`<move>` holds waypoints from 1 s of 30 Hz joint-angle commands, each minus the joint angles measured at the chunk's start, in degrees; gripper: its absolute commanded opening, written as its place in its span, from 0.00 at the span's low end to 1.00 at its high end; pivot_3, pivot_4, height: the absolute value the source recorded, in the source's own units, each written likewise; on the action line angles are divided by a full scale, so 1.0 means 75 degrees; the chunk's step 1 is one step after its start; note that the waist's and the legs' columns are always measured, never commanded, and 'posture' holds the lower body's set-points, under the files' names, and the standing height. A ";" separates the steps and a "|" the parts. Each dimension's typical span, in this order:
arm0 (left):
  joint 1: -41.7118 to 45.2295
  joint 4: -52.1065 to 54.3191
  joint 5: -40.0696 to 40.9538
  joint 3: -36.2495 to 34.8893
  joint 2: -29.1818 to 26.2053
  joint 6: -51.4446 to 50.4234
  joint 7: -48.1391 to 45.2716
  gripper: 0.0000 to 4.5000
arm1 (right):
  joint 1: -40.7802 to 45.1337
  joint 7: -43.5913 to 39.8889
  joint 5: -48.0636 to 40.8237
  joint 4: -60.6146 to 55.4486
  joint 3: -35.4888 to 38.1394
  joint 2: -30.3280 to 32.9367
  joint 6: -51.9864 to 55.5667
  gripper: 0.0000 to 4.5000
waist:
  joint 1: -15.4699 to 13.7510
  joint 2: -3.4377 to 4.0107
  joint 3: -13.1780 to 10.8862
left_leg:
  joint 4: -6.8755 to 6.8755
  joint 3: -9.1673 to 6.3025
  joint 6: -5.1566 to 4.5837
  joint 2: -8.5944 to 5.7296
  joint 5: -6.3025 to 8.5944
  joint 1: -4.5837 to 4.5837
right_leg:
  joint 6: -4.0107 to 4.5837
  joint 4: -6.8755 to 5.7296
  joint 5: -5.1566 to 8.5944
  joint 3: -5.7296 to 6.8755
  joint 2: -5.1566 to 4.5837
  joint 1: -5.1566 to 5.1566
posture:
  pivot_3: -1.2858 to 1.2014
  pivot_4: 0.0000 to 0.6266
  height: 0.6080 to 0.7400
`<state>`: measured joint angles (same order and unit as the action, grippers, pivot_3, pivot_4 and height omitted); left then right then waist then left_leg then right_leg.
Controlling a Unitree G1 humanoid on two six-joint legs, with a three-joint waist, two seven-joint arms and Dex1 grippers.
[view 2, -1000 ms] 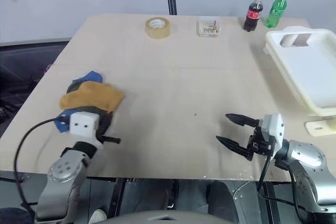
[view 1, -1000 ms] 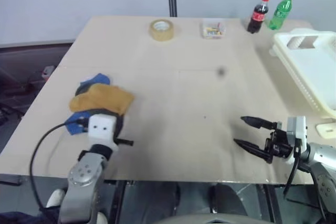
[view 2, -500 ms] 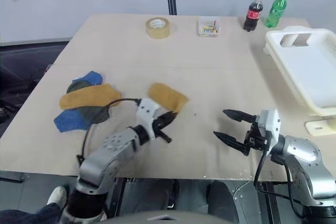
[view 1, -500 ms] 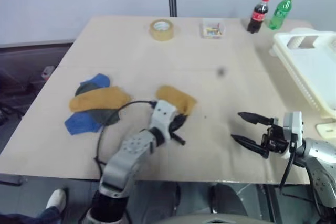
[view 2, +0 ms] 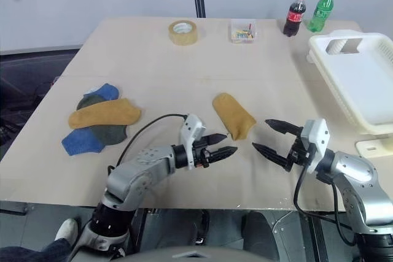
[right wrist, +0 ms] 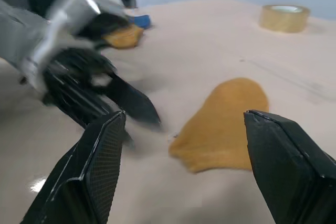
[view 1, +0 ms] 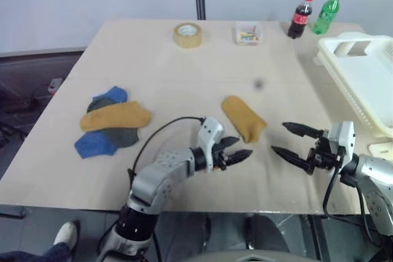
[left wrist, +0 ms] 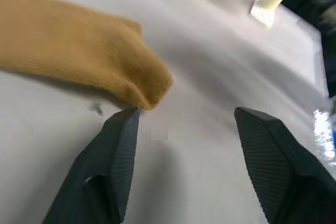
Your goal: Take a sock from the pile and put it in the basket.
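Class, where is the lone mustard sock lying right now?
The mustard sock lies flat mid-table, between the open left gripper and right gripper, apart from the pile.

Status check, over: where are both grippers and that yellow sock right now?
Left gripper open, empty. Right gripper open, empty. Mustard-yellow sock flat on the table between them, apart from the pile. Basket far right; path unobstructed.
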<state>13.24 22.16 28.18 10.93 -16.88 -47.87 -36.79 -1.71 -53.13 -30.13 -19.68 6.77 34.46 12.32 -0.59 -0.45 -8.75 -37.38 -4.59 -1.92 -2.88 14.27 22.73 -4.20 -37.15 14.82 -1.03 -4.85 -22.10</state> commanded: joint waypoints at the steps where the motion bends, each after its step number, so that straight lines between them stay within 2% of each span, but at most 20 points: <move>1: -0.0034 0.0590 0.0567 -0.0795 -0.0602 -0.0016 -0.0434 0.71 | 0.0717 0.0605 0.0565 -0.0191 -0.0517 -0.0209 0.0153 0.82 | 0.0039 0.0003 -0.0001 | 0.0001 0.0002 0.0008 0.0000 -0.0005 0.0000 | 0.0000 -0.0003 0.0000 -0.0003 0.0001 -0.0004 | 0.52 0.24 0.99; 4: -0.0020 0.0345 0.0249 -0.1174 -0.1118 0.0488 -0.0400 0.71 | 0.1527 0.1099 0.1370 0.0070 -0.1179 -0.0277 0.0566 0.82 | 0.0054 0.0007 -0.0004 | 0.0001 0.0002 0.0022 -0.0001 -0.0013 -0.0002 | 0.0001 -0.0009 0.0000 -0.0003 0.0002 -0.0005 | 0.52 0.24 0.99; 8: -0.0212 0.0210 0.0539 -0.1785 -0.1548 0.0886 -0.0818 0.71 | 0.2748 0.1722 0.2110 0.0546 -0.2111 -0.0683 0.1632 0.82 | 0.0082 0.0006 -0.0007 | 0.0000 0.0002 0.0026 -0.0004 -0.0015 0.0000 | 0.0001 -0.0008 0.0000 -0.0003 0.0002 -0.0008 | 0.52 0.24 0.99; 12: 0.0046 -0.0782 -0.0910 -0.1440 -0.1953 0.2564 -0.0712 0.71 | 0.3707 0.2332 0.2660 0.1225 -0.2617 -0.1265 0.2478 0.82 | 0.0092 0.0009 -0.0009 | 0.0009 0.0002 0.0031 -0.0005 -0.0018 0.0005 | 0.0004 -0.0009 0.0000 -0.0004 0.0001 -0.0020 | 0.52 0.24 0.99; 14: 0.0542 -0.1517 -0.1324 -0.1273 -0.1809 0.3141 -0.0574 0.71 | 0.3913 0.2370 0.2875 0.1341 -0.2778 -0.1272 0.2671 0.82 | -0.0004 0.0007 -0.0010 | 0.0009 -0.0001 0.0031 -0.0010 -0.0019 0.0010 | 0.0004 -0.0009 0.0000 0.0000 -0.0001 -0.0029 | 0.52 0.24 0.99; 19: 0.2773 -0.4887 -0.1945 -0.0677 -0.0778 0.4199 -0.0898 0.71 | 0.3826 0.2086 0.2986 0.0890 -0.2898 -0.0898 0.3133 0.82 | -0.0179 -0.0002 -0.0014 | -0.0009 -0.0026 0.0030 -0.0041 -0.0020 0.0036 | 0.0001 -0.0012 -0.0002 0.0025 -0.0011 -0.0034 | 0.52 0.24 0.99; 23: 0.4076 -0.6842 -0.1957 -0.0637 -0.0086 0.4525 -0.1390 0.71 | 0.3614 0.2157 0.2971 0.0313 -0.2818 -0.0680 0.3668 0.82 | -0.0012 -0.0007 -0.0013 | -0.0011 -0.0012 0.0028 -0.0067 -0.0021 0.0074 | -0.0001 -0.0023 -0.0001 0.0010 -0.0017 -0.0073 | 0.52 0.24 0.99; 26: 0.4692 -0.7941 -0.2109 -0.0504 0.0130 0.4721 -0.1938 0.71 | 0.3361 0.2363 0.2903 -0.0241 -0.2698 -0.0625 0.4314 0.82 | 0.0161 -0.0011 -0.0016 | -0.0060 -0.0011 0.0029 -0.0070 -0.0022 0.0170 | -0.0005 -0.0095 0.0001 0.0008 -0.0015 -0.0188 | 0.52 0.24 0.99; 30: 0.5396 -0.9336 -0.2647 -0.0168 0.0257 0.5130 -0.2441 0.71 | 0.2969 0.2783 0.2809 -0.1203 -0.2460 -0.0660 0.5452 0.82 | 0.0310 -0.0012 -0.0017 | -0.0067 -0.0014 0.0029 -0.0075 -0.0022 0.0165 | -0.0007 -0.0111 0.0003 -0.0008 -0.0009 -0.0194 | 0.52 0.24 0.99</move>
<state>52.41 -46.42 9.47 9.58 -14.79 -11.32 -53.92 20.39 -33.33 -8.41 -24.76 -13.43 29.66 51.36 1.73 -0.54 -8.87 -37.95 -4.71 -1.72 -3.45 14.11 23.94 -4.26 -38.04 14.85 -1.09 -4.91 -23.53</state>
